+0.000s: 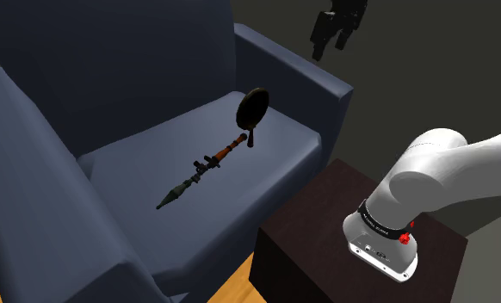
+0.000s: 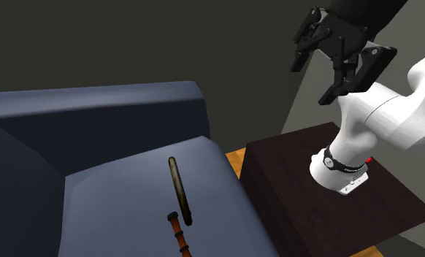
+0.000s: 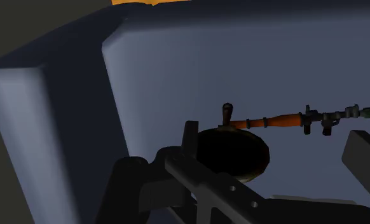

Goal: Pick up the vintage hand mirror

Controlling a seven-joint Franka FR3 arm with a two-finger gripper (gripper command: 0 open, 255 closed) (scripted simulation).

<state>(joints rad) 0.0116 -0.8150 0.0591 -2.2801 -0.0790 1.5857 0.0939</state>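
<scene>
Hand mirror (image 1: 250, 109) (image 2: 180, 188) (image 3: 231, 153): a dark round head with a short dark handle. It rested tilted, up on its rim, on the blue armchair's seat cushion (image 1: 137, 172), near the middle of the shoulder view.

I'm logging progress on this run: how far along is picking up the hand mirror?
Done: nothing to show yet; the hand mirror sits on the blue armchair seat, its handle by a long orange-and-green launcher. In hand: the approach, with the gripper open, high above the seat and apart from the mirror. Left: come down, close on the mirror, lift it.
</scene>
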